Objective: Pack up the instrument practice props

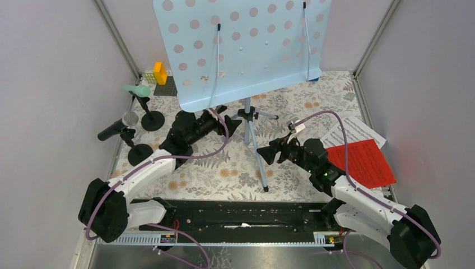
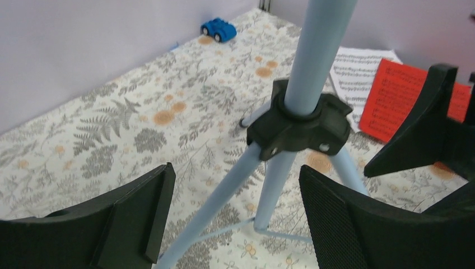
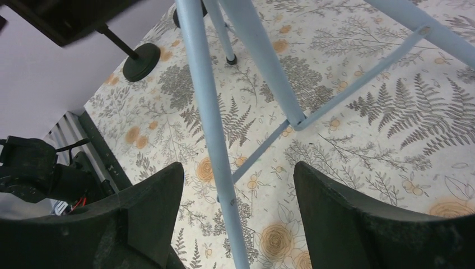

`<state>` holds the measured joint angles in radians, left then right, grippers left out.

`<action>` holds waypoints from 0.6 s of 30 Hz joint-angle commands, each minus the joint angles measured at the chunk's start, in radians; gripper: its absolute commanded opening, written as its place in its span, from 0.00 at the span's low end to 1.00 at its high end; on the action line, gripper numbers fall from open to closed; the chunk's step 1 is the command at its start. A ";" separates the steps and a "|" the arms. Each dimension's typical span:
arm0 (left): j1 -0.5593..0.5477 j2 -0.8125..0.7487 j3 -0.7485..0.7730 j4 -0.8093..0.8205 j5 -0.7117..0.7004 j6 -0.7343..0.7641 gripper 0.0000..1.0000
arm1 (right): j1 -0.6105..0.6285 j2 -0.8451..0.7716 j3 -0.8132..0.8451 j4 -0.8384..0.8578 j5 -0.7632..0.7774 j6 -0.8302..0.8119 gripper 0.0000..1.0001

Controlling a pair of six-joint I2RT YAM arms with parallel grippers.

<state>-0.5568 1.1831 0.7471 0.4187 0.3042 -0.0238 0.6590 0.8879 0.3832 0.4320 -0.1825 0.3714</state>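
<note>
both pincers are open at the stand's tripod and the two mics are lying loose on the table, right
Not loose. The top view shows the mint-green microphone propped in one holder and the black microphone in the other holder. The rest stands: the left pincer and right pincer are open at the tripod.

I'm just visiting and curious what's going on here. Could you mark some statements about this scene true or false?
1. The pale blue perforated sheet-music rack stands on its tripod. True.
2. Both microphones lie flat. False: the mint-green microphone and black microphone sit in black round-based holders.
3. Both arms' jaws are shut. False: left jaws and right jaws are open, gripping nothing.
4. The red paper music sheet lies to the tripod's right. True.
</note>
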 commanded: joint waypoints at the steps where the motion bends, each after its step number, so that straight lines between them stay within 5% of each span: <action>1: 0.005 0.002 -0.029 0.091 -0.047 0.013 0.85 | 0.000 0.047 0.092 0.054 -0.062 -0.025 0.79; 11: 0.008 0.110 -0.071 0.083 -0.094 0.132 0.82 | 0.043 0.210 0.215 0.039 -0.035 -0.109 0.65; 18: 0.024 0.144 -0.123 0.127 -0.135 0.150 0.69 | 0.122 0.277 0.221 0.036 0.130 -0.192 0.54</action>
<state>-0.5472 1.3151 0.6556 0.4511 0.2115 0.0998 0.7498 1.1400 0.5743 0.4389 -0.1711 0.2489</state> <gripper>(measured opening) 0.724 0.571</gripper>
